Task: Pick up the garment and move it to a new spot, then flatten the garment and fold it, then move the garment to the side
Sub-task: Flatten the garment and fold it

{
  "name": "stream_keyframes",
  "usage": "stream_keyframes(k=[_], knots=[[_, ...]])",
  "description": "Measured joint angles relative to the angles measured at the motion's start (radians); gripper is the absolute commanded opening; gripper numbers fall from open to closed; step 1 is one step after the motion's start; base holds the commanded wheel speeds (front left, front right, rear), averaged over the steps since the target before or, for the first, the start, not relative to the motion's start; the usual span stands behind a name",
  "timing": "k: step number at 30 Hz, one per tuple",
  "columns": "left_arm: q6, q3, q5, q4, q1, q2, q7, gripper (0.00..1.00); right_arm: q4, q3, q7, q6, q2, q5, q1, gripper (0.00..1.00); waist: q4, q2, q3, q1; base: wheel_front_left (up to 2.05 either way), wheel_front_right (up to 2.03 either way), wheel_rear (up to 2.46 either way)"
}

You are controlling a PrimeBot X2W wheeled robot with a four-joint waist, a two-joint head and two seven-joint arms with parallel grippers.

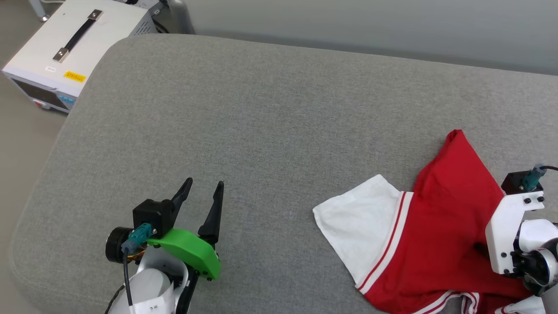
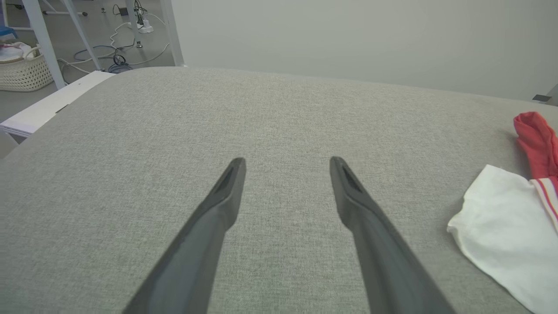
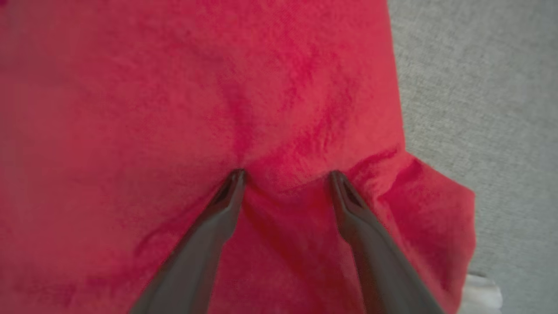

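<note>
- Down at the near edge, toward the near-left corner of the grey cushion, the left gripper hovers with its jaws released. The two dark fingers are spread wide with bare fabric between them and nothing held.
- Across to the near-right corner, and there's the garment. The red jersey lies crumpled on the cushion and runs off the head view at the bottom.
- Its white sleeve fans out toward the middle of the near edge. The red-and-white striped trim marks where the sleeve meets the red body.
- The right gripper is planted on that red body. Its jaws are apart and both tips press into the cloth.
- The wrist picture is soft, so the small ridge of cloth between the fingers may be only a wrinkle. It doesn't look pinched.
- Further back, a red point of the jersey reaches toward the middle of the cushion near the right edge.
- The far half of the cushion is plain grey weave.
- Beyond the far-left corner, a white equipment box with a black handle sits on the floor.
- Past that, the left wrist view shows a woven basket and loose cables.
</note>
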Motion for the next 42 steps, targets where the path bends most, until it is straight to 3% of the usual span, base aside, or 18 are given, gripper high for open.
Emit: stream_keyframes(k=[1, 3, 12, 23, 30, 31, 32, 36, 42], knots=[[-0.001, -0.001, 0.000, 0.002, -0.003, -0.001, -0.004, 1.00, 0.016, 0.001, -0.007, 0.000, -0.001, 0.000, -0.004, 0.39, 0.008, 0.0000, 0.005, 0.0000, 0.00, 0.00, 0.00], [-0.004, -0.004, 0.000, 0.007, -0.006, -0.002, -0.007, 1.00, 0.037, 0.002, -0.020, 0.000, -0.004, 0.000, -0.018, 0.00, 0.022, 0.0000, 0.014, 0.0000, 0.00, 0.00, 0.00], [-0.004, -0.011, -0.003, 0.027, -0.009, -0.003, -0.013, 1.00, 0.104, 0.016, -0.172, 0.000, 0.003, 0.005, -0.081, 0.00, 0.056, 0.0000, 0.010, 0.0000, 0.00, 0.00, 0.00], [-0.003, -0.012, -0.011, 0.023, -0.009, 0.000, -0.016, 1.00, 0.139, 0.051, -0.395, 0.000, 0.047, 0.021, -0.280, 0.00, 0.063, 0.0000, -0.017, 0.0000, 0.00, 0.00, 0.00], [-0.003, -0.017, -0.013, 0.019, -0.010, -0.002, -0.024, 1.00, 0.271, 0.051, -0.445, 0.000, 0.054, -0.036, -0.368, 0.00, 0.083, 0.0000, 0.007, 0.0000, 0.00, 0.00, 0.00], [-0.003, -0.018, -0.013, 0.019, -0.011, -0.003, -0.024, 1.00, 0.296, 0.057, -0.448, 0.000, 0.053, -0.044, -0.370, 0.14, 0.088, 0.0000, 0.011, 0.0000, 0.00, 0.00, 0.00], [-0.003, -0.019, -0.013, 0.020, -0.013, -0.004, -0.025, 1.00, 0.317, 0.063, -0.454, 0.000, 0.053, -0.052, -0.372, 0.96, 0.091, 0.0000, 0.015, 0.0000, 0.00, 0.00, 0.00], [0.004, -0.019, -0.021, 0.036, -0.019, -0.008, -0.034, 1.00, 0.430, 0.095, -0.533, 0.000, 0.053, -0.056, -0.397, 1.00, 0.103, 0.0000, 0.022, 0.0001, 0.00, 0.00, 0.00], [0.004, -0.019, -0.035, 0.033, -0.019, -0.010, -0.042, 1.00, 0.393, 0.096, -0.642, 0.000, 0.040, 0.007, -0.401, 1.00, 0.075, 0.0000, -0.013, 0.0000, 0.00, 0.00, 0.00]])
